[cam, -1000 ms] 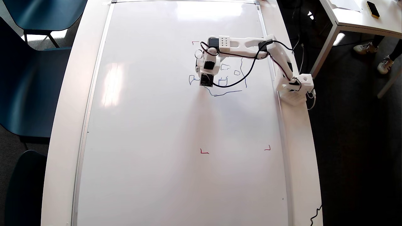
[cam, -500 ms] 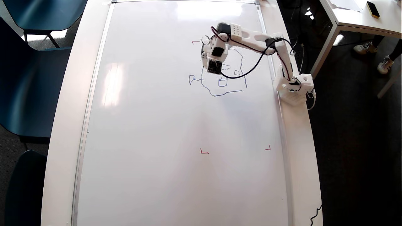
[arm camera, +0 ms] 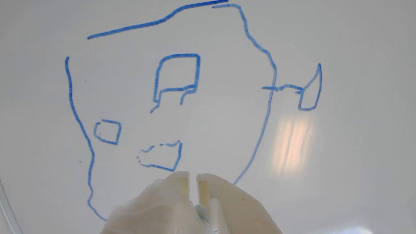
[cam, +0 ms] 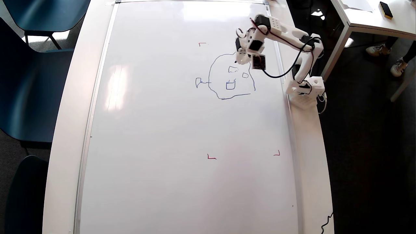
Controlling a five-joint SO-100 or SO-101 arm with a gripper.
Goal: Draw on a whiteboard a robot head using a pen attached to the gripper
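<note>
- The robot head [cam: 231, 77] is a thin blue line drawing in the upper right part of the whiteboard [cam: 162, 130], seen from overhead; the wrist view shows the robot head [arm camera: 175, 97] turned upside down.
- Its wobbly rounded outline encloses two small squarish eyes and a square mouth; a short stub with a small box at its end sticks out from the left side in the overhead view.
- The outline is not closed: in the wrist view the bottom stroke and the side line leave gaps.
- One eye's line is broken into dashes in the wrist view.
- The gripper [cam: 240, 59] hangs over the top right edge of the drawing in the overhead view; in the wrist view the gripper [arm camera: 193, 179] enters from the bottom edge, its two white jaws almost together with only a narrow slit between them.
- The pen [cam: 236, 61] shows only as a small dark tip beside the gripper overhead; whether the jaws clamp it cannot be told.
- The arm [cam: 286, 32] reaches from its base [cam: 307, 89] on the white table rim [cam: 308, 136] at the board's right.
- Red corner marks [cam: 211, 157] sit on the board.
- Blue chairs [cam: 32, 81] stand to the left.
</note>
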